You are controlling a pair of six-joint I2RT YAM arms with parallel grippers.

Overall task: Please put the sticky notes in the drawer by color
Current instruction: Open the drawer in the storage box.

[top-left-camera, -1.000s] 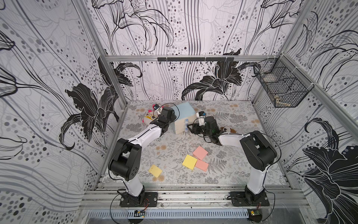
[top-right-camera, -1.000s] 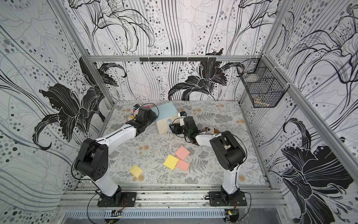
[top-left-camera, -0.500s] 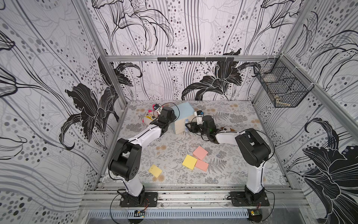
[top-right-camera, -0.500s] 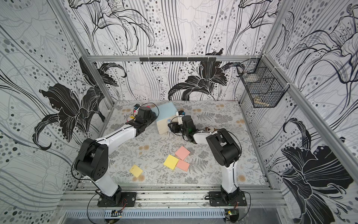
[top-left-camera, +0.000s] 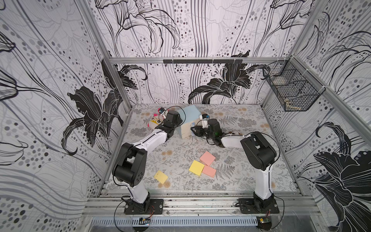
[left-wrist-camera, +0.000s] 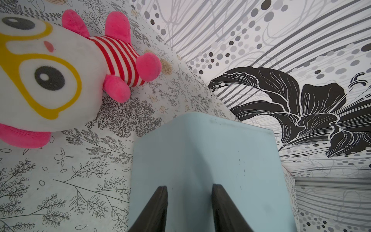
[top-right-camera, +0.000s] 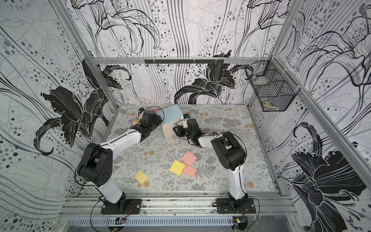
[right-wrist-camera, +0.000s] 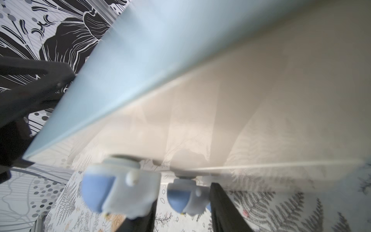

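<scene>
Now opening a drawer, pads waiting.

I am bracing the drawer chest (top-left-camera: pixel 188 114) with my left hand (left-wrist-camera: pixel 189 188), fingers apart against its blue side, while my right hand (top-left-camera: pixel 195 131) is straddling a knob (right-wrist-camera: pixel 186 197), fingers apart and not visibly pinching. Next I am expecting to clamp and pull straight out. Two pink and two yellow sticky notes (top-left-camera: pixel 196 167) are lying well in front of the chest. A plush toy (left-wrist-camera: pixel 40 70) is crowding it beside my left hand.

Drawer (top-left-camera: pixel 189 115) behind sticky notes (top-left-camera: pixel 196 167) (plush toy (top-left-camera: pixel 153 121) seemingly leftward).
</scene>
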